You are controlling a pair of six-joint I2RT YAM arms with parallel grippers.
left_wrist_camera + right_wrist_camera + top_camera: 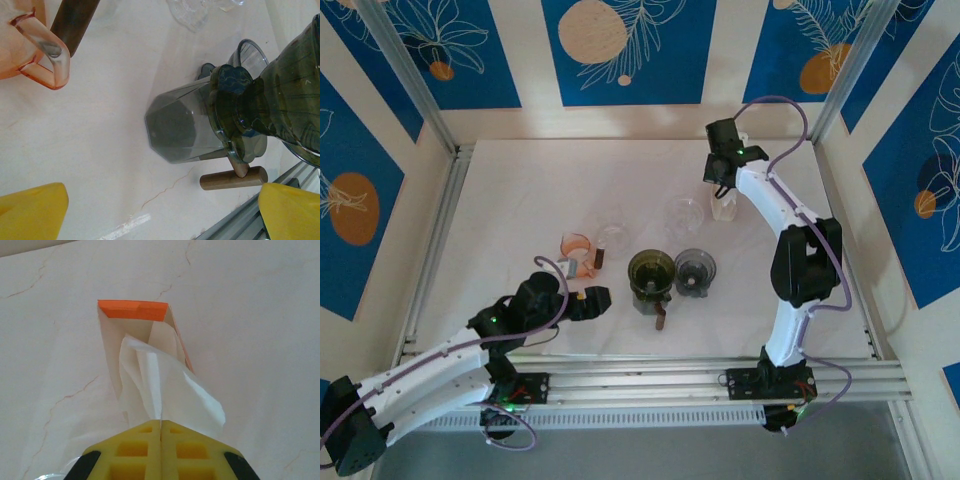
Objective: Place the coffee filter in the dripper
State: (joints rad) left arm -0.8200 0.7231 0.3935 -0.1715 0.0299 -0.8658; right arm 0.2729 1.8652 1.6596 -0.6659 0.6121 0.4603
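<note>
At the far right of the table the right gripper (161,422) has its jaws pinched tight on the white coffee filter (160,385), which pokes crumpled out of the orange-edged filter packet (132,310). The left gripper (595,300) sits with jaws spread wide just beside the green dripper (651,272). From here, I'd worry a quick lift tears the thin paper or drags the loose packet along, since nothing holds it down.

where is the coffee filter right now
In the right wrist view the coffee filter is pinched in the right gripper's shut fingers, sticking out of an orange-edged box, far back on the right side.
</note>
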